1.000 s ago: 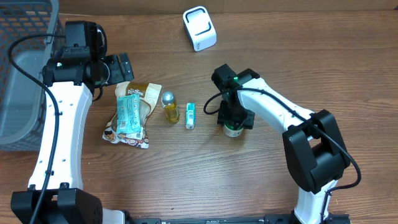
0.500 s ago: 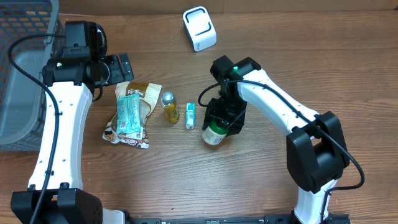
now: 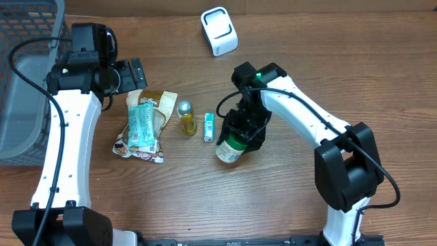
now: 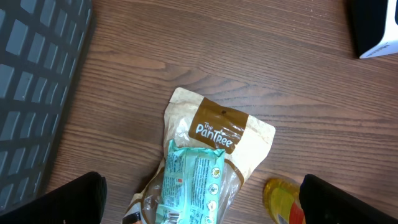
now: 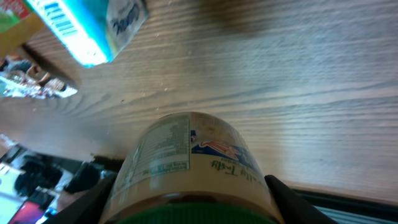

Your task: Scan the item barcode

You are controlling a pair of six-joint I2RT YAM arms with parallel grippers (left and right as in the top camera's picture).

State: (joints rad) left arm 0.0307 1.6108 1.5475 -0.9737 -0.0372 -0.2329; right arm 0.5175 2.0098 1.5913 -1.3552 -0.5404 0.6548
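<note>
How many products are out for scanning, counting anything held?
5: brown paper bag at left, teal packet lying on it, yellow silver-capped bottle, teal carton beside it, green-lidded jar in the right fingers. Grey basket partly out of view.

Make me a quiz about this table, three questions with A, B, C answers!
1. What lies on the bag?
A a spoon
B a teal packet
C a cup

2. What colour is the lid of the jar?
A red
B blue
C green

3. What is the right tool doing?
A gripping the jar
B hanging open and empty
C resting in the basket

Answers:
1. B, the packet rests across the bag's front.
2. C, a green rim shows in the right wrist view.
3. A, the tilted jar sits between its fingers.
</note>
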